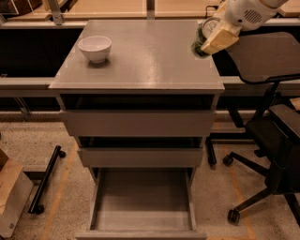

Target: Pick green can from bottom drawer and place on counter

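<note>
My gripper (pixel 209 40) is at the right edge of the grey counter (pixel 140 61), well above it near the far right corner. It is shut on the green can (pixel 203 38), which shows dark green between the tan finger pads (pixel 219 39), tilted with its silver top towards the arm. The can's lower end hangs well above the counter's right side. The bottom drawer (pixel 140 206) stands pulled out below, and its inside shows nothing in it. The two narrower drawers above it are slightly open.
A white bowl (pixel 95 48) sits on the counter's left rear. A black office chair (pixel 276 140) stands to the right of the cabinet. A black wheeled frame (pixel 44 180) and a cardboard box (pixel 11 197) are on the floor at left. A wooden tabletop (pixel 108 7) runs behind.
</note>
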`<action>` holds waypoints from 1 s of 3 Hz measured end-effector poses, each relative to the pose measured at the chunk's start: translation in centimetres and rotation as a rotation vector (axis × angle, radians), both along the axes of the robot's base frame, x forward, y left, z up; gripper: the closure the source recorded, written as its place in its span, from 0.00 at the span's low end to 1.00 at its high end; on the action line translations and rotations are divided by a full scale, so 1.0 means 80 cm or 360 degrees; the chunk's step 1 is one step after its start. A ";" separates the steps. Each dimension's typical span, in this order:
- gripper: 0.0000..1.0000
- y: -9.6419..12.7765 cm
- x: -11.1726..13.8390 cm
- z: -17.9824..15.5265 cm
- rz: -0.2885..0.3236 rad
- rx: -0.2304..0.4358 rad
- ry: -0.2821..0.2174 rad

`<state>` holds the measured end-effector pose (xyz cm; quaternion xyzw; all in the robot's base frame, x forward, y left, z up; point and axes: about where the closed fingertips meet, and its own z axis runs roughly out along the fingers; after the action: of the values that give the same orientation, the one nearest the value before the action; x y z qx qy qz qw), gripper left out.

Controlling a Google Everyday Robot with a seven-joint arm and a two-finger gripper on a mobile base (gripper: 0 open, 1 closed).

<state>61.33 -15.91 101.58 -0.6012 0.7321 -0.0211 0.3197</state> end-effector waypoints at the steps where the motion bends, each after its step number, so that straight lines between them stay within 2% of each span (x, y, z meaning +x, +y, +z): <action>1: 1.00 0.018 0.047 0.002 0.0048 0.0038 -0.0005; 2: 1.00 0.029 0.092 -0.013 0.0035 0.0093 0.0035; 3: 1.00 0.033 0.132 -0.049 -0.0027 0.0111 0.0140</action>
<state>71.92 -13.31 97.64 -0.5839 0.7508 0.0282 0.3077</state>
